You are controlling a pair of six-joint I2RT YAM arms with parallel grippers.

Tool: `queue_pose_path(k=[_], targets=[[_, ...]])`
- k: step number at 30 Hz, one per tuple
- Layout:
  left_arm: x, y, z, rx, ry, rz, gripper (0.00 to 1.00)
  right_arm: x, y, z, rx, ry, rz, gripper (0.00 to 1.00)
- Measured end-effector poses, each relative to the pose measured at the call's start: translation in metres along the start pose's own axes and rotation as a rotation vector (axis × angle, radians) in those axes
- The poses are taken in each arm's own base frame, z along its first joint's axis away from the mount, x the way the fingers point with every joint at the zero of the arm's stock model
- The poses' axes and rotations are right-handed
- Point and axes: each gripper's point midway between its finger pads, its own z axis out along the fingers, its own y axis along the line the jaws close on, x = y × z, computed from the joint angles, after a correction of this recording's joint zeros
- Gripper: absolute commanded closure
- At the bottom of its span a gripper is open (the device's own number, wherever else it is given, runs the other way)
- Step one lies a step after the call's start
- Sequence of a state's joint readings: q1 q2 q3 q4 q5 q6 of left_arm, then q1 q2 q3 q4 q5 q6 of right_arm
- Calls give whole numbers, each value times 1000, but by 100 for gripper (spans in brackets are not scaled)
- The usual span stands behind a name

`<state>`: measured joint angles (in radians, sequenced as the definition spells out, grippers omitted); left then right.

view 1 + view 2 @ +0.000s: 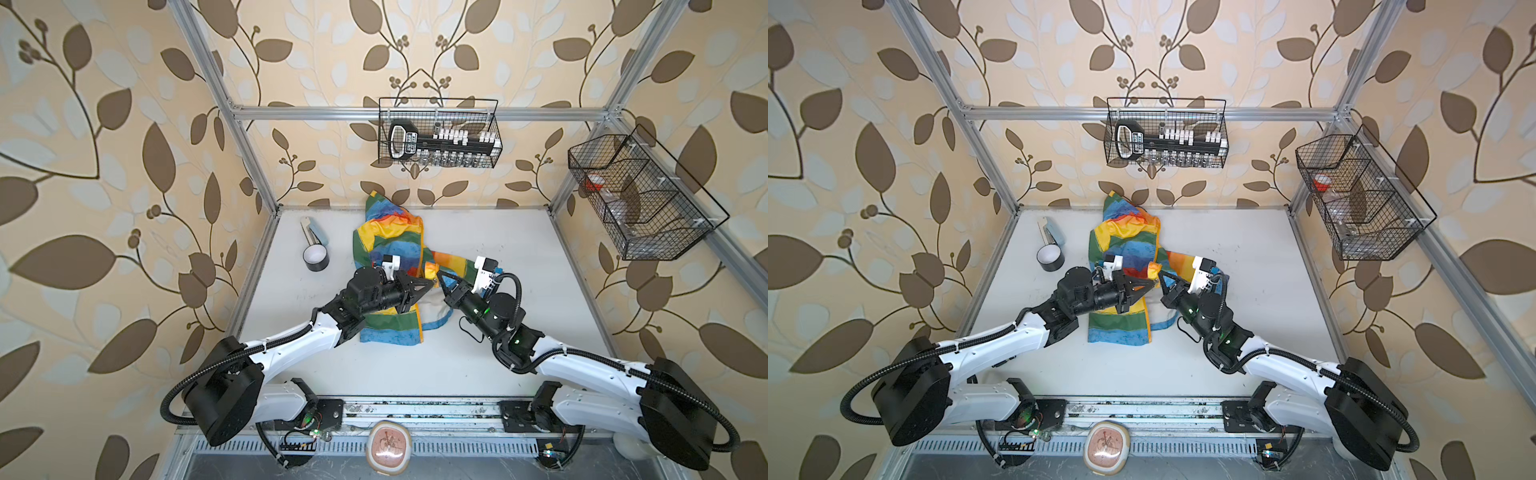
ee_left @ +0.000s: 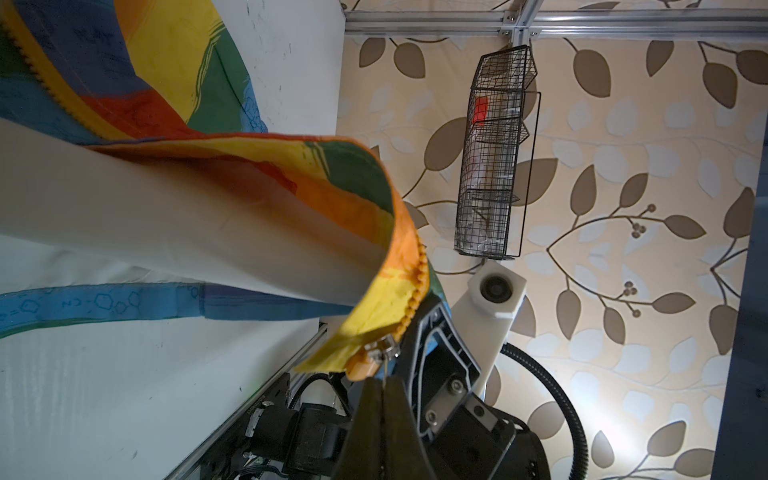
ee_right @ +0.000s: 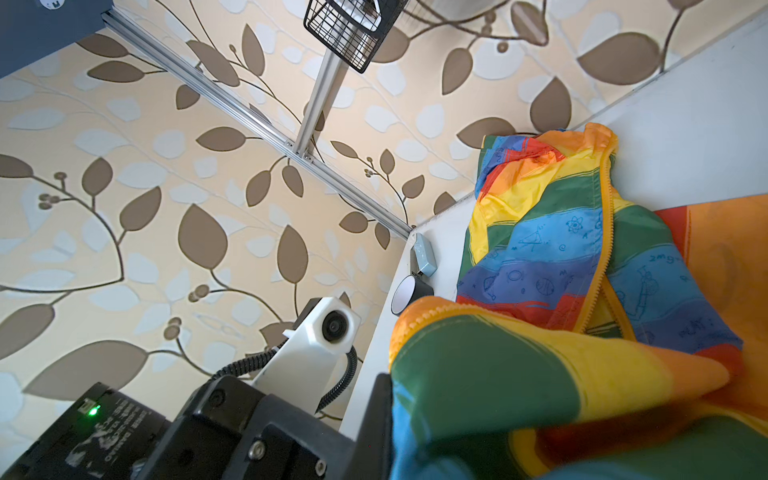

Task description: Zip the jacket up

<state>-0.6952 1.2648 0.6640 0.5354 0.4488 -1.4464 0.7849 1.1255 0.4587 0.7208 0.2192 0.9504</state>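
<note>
The jacket [image 1: 390, 245] [image 1: 1125, 245], in rainbow blocks with white lining, lies rumpled in the middle of the white table, its front open. Both grippers meet at a raised flap of its front edge. My left gripper [image 1: 432, 284] [image 1: 1154, 281] [image 2: 384, 380] is shut on the thin metal pull of the zipper slider [image 2: 380, 349], at the end of the orange zipper teeth [image 2: 419, 274]. My right gripper [image 1: 438, 274] [image 1: 1160, 274] [image 3: 390, 386] is shut on the jacket's green and yellow fabric [image 3: 478, 374], which hides one of its fingers. The other zipper edge [image 3: 602, 232] runs along the flat part.
A black tape roll [image 1: 316, 259] [image 1: 1050, 259] and a pale blue box [image 1: 318, 232] sit left of the jacket. One wire basket [image 1: 438, 133] hangs on the back wall, another wire basket [image 1: 636, 195] on the right frame. The two arms nearly touch at the tips.
</note>
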Motion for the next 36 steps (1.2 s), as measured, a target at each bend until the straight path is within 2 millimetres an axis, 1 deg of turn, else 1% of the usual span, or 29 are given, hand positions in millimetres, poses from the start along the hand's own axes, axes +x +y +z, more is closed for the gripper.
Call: queue_pose_path(k=[13,23,24,27,30,31,33,36], targets=[[2,8,0,-16,14,-9,100,7,-1,2,-7,31,-13,100],[4,17,1,-45,27,-24,100,12,-9,0,-28,57,-14,100],[4,18,1,-50,29,-27,100,13,-10,0,-30,64,-14,98],[3,18,0,-60,33,-32,100,13,-11,0,-39,78,-7,86],[5,26,0,-96,38,-47,100,7,-7,-1,-61,65,5,74],[5,29,-1,-108,39,-53,100,6,-4,-1,-72,65,14,69],[5,32,-1,-120,40,-59,100,6,-1,-2,-86,68,18,62],[6,35,-1,-133,42,-65,100,6,1,-2,-96,72,29,58]])
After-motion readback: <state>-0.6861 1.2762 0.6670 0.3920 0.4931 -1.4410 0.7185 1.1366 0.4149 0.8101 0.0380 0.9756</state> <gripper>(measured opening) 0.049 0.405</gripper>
